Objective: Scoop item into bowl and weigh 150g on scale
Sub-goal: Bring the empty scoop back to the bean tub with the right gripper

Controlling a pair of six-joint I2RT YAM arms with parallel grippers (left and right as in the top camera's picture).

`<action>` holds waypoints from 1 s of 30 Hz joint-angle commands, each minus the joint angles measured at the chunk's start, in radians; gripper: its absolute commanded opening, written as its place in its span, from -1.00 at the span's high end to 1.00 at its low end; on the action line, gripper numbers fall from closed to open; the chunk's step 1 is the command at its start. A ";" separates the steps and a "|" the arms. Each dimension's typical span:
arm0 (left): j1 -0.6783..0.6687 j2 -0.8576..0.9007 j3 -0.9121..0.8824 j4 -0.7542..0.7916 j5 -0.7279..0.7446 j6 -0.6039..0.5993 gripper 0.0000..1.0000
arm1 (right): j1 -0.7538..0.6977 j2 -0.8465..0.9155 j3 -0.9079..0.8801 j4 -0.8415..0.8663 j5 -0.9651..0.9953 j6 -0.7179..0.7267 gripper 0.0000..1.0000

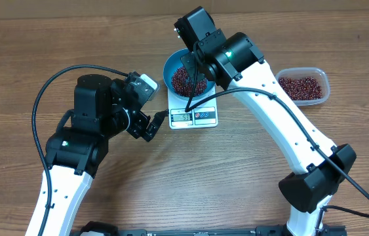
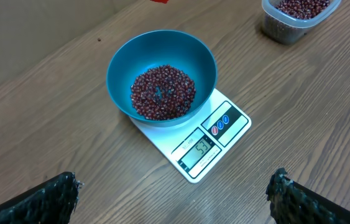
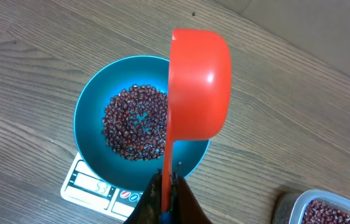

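The blue bowl (image 2: 120,57) stands on the white scale (image 2: 217,138), and a heap of red-brown beans (image 2: 162,92) covers its bottom. The scale's display (image 2: 199,149) is lit. My right gripper (image 3: 169,180) is shut on the thin handle of an orange-red scoop (image 3: 199,84). The scoop hangs over the bowl's (image 3: 91,106) right rim, turned on its side, so its inside is hidden. My left gripper (image 2: 173,182) is open and holds nothing, high over the table just in front of the scale. In the overhead view it (image 1: 153,124) sits left of the scale (image 1: 194,117).
A clear plastic tub (image 1: 302,86) with more beans stands on the table to the right of the scale, also seen as the tub (image 3: 324,208) at the lower right of the right wrist view. The right arm reaches across above the bowl (image 1: 171,65).
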 commanded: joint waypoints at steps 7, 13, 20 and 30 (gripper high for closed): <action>0.005 0.003 -0.002 0.003 0.014 -0.014 -0.99 | -0.172 -0.094 0.036 -0.005 -0.326 -0.004 0.93; 0.005 0.003 -0.002 0.003 0.014 -0.014 -0.99 | -0.432 -0.139 0.036 -0.101 -0.473 -0.004 0.93; 0.005 0.003 -0.002 0.003 0.014 -0.014 -0.98 | -0.718 -0.135 -0.003 -0.192 -0.441 -0.055 0.93; 0.005 0.003 -0.002 0.003 0.014 -0.014 -1.00 | -0.865 -0.114 -0.254 -0.108 -0.404 -0.114 0.93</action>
